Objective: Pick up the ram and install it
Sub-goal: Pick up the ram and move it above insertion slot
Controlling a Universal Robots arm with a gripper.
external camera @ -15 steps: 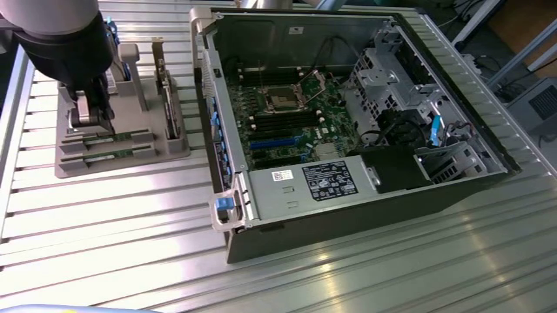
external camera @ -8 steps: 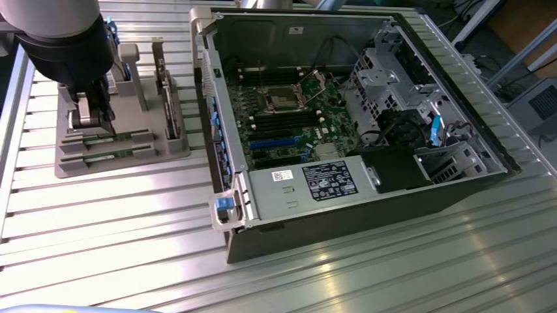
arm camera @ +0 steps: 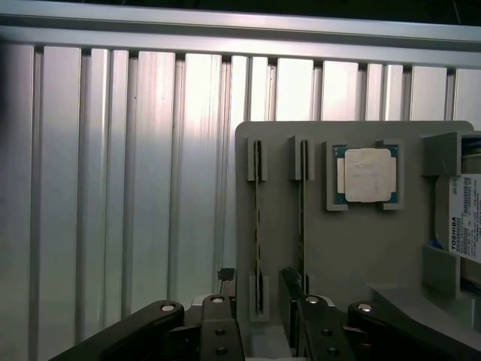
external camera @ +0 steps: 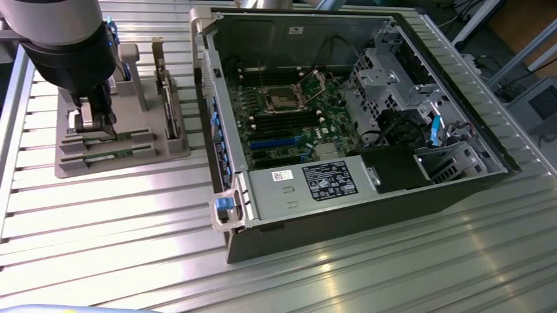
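Note:
Two ram sticks stand on edge in the slots of a grey holder [arm camera: 353, 248]. One ram stick [arm camera: 258, 226] runs between my fingers and the other ram stick [arm camera: 302, 226] lies just beside it. My gripper [arm camera: 258, 308] is open and low over the holder, one fingertip [arm camera: 291, 297] on each side of the first stick, neither pressing on it. From the exterior view, the gripper [external camera: 94, 124] hangs over the holder [external camera: 165, 153] at the exterior view's left, with green ram edges [external camera: 130, 135] showing under it.
An open computer case [external camera: 452, 189] lies at the exterior view's right, its motherboard [external camera: 301, 124] with dark memory slots exposed. The holder also carries a silver processor chip [arm camera: 368, 174], a labelled hard drive [arm camera: 466, 218] and an upright expansion card [external camera: 162, 85]. Ribbed aluminium table [external camera: 104, 228] all around.

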